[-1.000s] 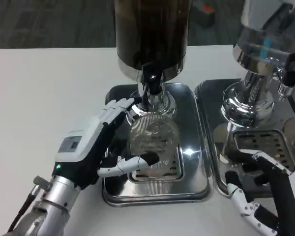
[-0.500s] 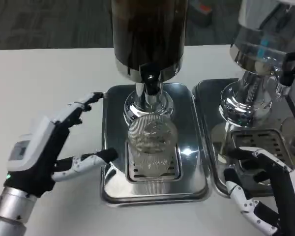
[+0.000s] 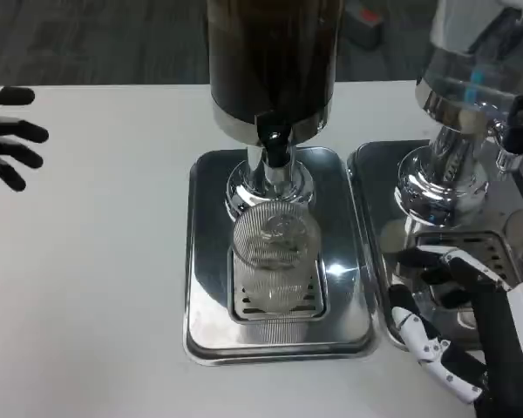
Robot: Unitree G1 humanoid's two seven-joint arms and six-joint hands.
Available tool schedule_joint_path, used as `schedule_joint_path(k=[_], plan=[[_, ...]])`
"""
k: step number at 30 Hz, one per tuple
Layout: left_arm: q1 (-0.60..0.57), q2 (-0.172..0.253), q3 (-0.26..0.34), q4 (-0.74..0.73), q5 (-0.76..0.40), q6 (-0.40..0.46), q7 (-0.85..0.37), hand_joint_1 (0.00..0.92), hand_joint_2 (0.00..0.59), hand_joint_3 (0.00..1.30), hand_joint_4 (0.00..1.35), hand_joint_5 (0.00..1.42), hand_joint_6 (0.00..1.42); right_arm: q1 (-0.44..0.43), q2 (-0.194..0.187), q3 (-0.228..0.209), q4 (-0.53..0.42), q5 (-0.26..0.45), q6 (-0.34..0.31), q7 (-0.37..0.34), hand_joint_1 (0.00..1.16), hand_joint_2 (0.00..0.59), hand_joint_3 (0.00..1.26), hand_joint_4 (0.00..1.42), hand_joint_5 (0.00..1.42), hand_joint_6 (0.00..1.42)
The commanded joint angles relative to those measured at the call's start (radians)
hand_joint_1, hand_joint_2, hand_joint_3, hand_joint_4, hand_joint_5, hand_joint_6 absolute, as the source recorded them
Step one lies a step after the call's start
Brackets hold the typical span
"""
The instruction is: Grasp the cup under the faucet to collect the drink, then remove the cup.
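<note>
The left hand [image 3: 4, 139] has pulled back from the cup [image 3: 275, 252] to the 9 o'clock edge, its dark fingers [image 3: 22, 131] spread apart and holding nothing. The ribbed clear cup stands on the drip tray [image 3: 205, 261] at centre, directly under the faucet [image 3: 275, 144]. At 4 o'clock the right hand [image 3: 462, 322] hovers with fingers apart over the neighbouring tray [image 3: 370, 174], empty, above the white surface [image 3: 96, 261].

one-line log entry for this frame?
cup: on drip tray under faucet, unheld | left hand: open, far left | right hand: open, by right tray
</note>
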Motion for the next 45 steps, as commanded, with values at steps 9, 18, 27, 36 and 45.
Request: schedule_joint_path(k=[9, 18, 27, 36, 45], plan=[[-0.202, -0.078, 0.122, -0.040, -0.507, 0.607, -0.655, 0.000, 0.070, 0.57, 0.62, 0.65, 0.69, -0.025, 0.009, -0.004, 0.021, 0.037, 0.018, 0.007, 0.53, 0.359, 0.47, 0.39, 0.43, 0.56], [-0.298, -0.075, 0.112, -0.050, -0.464, 0.825, -0.858, 0.000, 0.063, 0.36, 0.28, 0.32, 0.35, -0.039, 0.010, -0.001, 0.039, 0.049, 0.018, 0.005, 0.53, 0.360, 0.47, 0.39, 0.43, 0.56], [-0.376, -0.100, 0.103, -0.075, -0.422, 0.937, -0.946, 0.000, 0.052, 0.29, 0.18, 0.21, 0.25, -0.045, 0.020, 0.004, 0.059, 0.055, 0.017, -0.002, 0.55, 0.359, 0.49, 0.39, 0.43, 0.56], [-0.408, -0.139, 0.103, -0.104, -0.359, 0.914, -0.930, 0.000, 0.055, 0.28, 0.16, 0.18, 0.22, -0.034, 0.034, 0.004, 0.065, 0.060, 0.013, -0.017, 0.57, 0.353, 0.51, 0.39, 0.44, 0.56], [-0.424, -0.205, 0.098, -0.129, -0.288, 0.848, -0.904, 0.000, 0.059, 0.27, 0.15, 0.17, 0.21, -0.026, 0.048, 0.007, 0.073, 0.067, 0.009, -0.029, 0.57, 0.349, 0.51, 0.39, 0.44, 0.56]])
